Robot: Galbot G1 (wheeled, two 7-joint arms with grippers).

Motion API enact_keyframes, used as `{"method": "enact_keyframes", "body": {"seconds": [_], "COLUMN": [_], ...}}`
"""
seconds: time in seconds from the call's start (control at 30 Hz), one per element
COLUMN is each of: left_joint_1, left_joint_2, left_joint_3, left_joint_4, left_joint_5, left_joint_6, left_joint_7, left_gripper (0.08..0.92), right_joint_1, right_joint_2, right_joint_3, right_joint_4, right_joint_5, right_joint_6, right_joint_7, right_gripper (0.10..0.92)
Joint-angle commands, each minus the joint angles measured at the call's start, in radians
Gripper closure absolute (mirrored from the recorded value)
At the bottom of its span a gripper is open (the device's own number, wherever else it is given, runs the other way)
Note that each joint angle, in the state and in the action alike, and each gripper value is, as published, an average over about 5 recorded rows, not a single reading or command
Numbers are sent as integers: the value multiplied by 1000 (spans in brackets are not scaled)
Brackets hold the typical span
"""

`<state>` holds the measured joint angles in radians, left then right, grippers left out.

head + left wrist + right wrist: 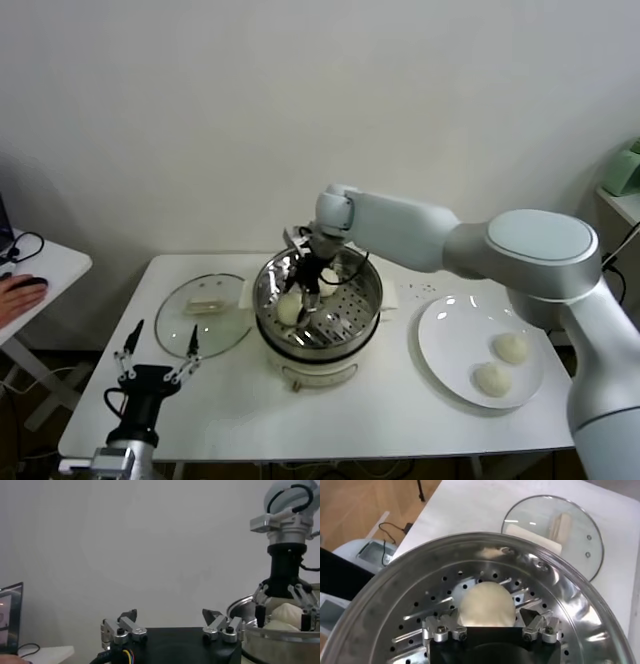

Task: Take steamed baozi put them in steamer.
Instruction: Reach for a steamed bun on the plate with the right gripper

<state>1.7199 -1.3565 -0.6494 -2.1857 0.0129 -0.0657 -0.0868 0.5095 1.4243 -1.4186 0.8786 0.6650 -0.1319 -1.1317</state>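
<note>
The shiny steel steamer point(367, 300) stands mid-table on its white base. My right gripper point(303, 296) reaches down inside it. Its fingers point(451, 616) are spread open on either side of one cream-white baozi point(486, 604), which lies on the perforated tray point(420, 615). That baozi also shows in the head view point(290, 309) and the left wrist view point(287, 615). Two more baozi point(511, 347) point(491, 378) lie on the white plate point(450, 330) to the right. My left gripper point(163, 335) point(170, 614) is open and empty at the table's front left.
A flat glass lid point(190, 335) point(582, 540) lies left of the steamer, with a cream block point(208, 303) at it. A small white side table with a hand on it point(25, 290) stands at far left. The wall is close behind the table.
</note>
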Motion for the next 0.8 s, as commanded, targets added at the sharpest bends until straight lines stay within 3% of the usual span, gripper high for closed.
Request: {"method": "enact_keyframes", "body": {"seconds": [0.03, 0.43, 0.63, 0.8], "left_joint_1": [-14, -52, -72, -46], "left_joint_2": [0, 27, 99, 112], "left_joint_3": [5, 23, 32, 42], "left_joint_4": [1, 26, 51, 57], "left_joint_5": [-6, -104, -149, -152], "left_joint_6": [2, -20, -72, -113], "left_joint_7": [-20, 15, 90, 122], "left_gripper": [177, 177, 177, 177], "right_joint_1": [307, 362, 99, -263], "right_joint_2": [-276, -800, -988, -1071], "right_joint_3": [-60, -90, 90, 388], "right_joint_4": [286, 523, 553, 549], "right_joint_5": [-40, -235, -430, -582], "right_joint_6": [76, 116, 155, 190], "right_joint_7": [-74, -129, -134, -138], "right_gripper": [203, 203, 203, 203]}}
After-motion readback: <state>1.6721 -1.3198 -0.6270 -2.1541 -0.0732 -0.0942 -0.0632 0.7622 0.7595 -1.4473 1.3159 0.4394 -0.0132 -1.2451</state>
